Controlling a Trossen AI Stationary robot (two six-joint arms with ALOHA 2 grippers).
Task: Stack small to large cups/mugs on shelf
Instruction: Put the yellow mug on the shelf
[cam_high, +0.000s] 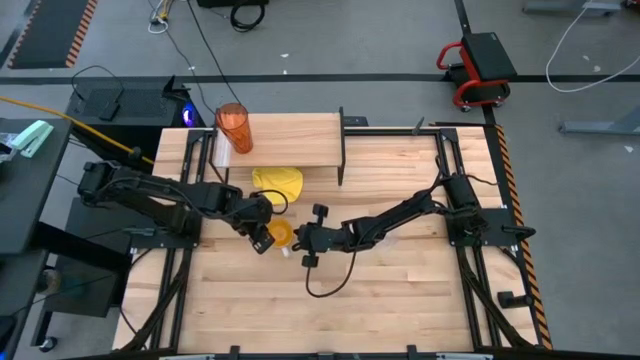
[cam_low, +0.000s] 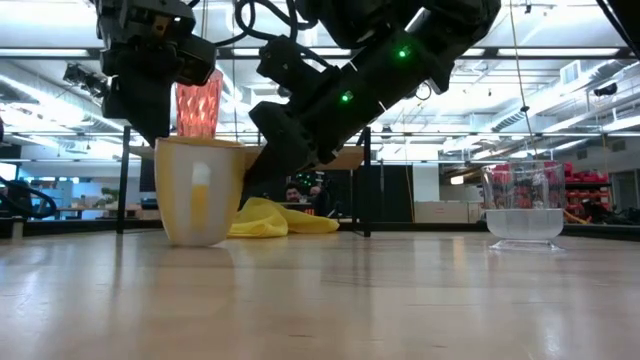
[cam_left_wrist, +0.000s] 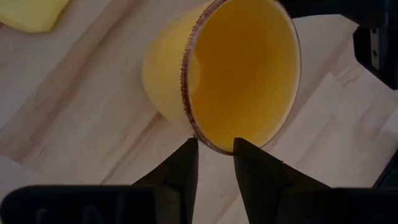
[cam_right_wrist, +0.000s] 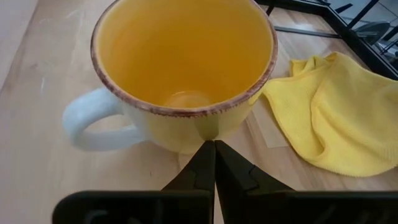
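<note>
Orange mug (cam_high: 281, 234) upright on table (cam_high: 400, 300), centre of high view, white handle (cam_right_wrist: 93, 121) visible in right wrist view. Left gripper (cam_left_wrist: 211, 155) at mug rim, jaws spread, rim edge just between fingertips. Right gripper (cam_right_wrist: 214, 152) beside mug, jaws pressed together, holding nothing. Tumbler (cam_high: 235, 128) on shelf (cam_high: 300, 140), upper left. Yellow cloth (cam_high: 278, 181) below shelf. Clear cup (cam_low: 524, 205) right in low view.

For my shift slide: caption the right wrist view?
Shut right gripper at the orange mug's rim, white handle beside, yellow cloth nearby.
</note>
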